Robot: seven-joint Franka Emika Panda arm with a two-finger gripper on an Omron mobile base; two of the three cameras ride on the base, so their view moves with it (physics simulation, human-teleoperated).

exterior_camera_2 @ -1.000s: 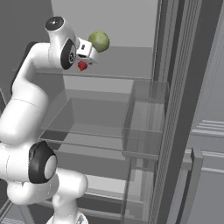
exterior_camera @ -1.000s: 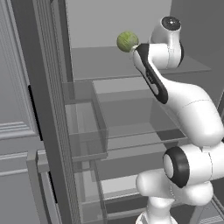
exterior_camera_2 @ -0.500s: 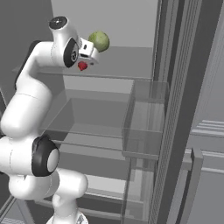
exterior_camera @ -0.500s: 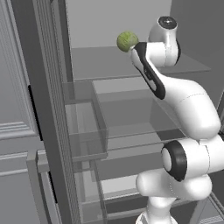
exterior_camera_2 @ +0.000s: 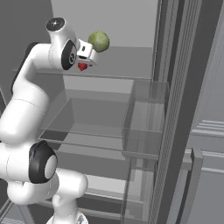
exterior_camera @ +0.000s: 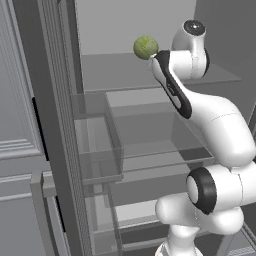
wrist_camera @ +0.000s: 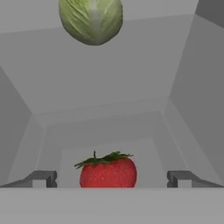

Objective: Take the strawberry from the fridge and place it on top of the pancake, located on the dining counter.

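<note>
My claw (wrist_camera: 111, 178) standing wide open, fingertips (wrist_camera: 41, 178) flanking strawberry (wrist_camera: 108, 170), not touching it. Strawberry sitting upright between them on upper glass shelf (exterior_camera_2: 122, 65) inside fridge (exterior_camera: 125, 30), green cap up. Cabbage (wrist_camera: 91, 19) lying farther back on same shelf, near rear wall. Clear door bins (exterior_camera_2: 146, 127) hanging on open door beside shelves.

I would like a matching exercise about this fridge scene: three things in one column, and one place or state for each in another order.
Things:
1. strawberry
2. cabbage
3. end effector

Places or states:
A. open, holding nothing
B. between the two fingertips, on the fridge shelf
C. farther back on the same shelf

Pairs: 1-B, 2-C, 3-A
</note>
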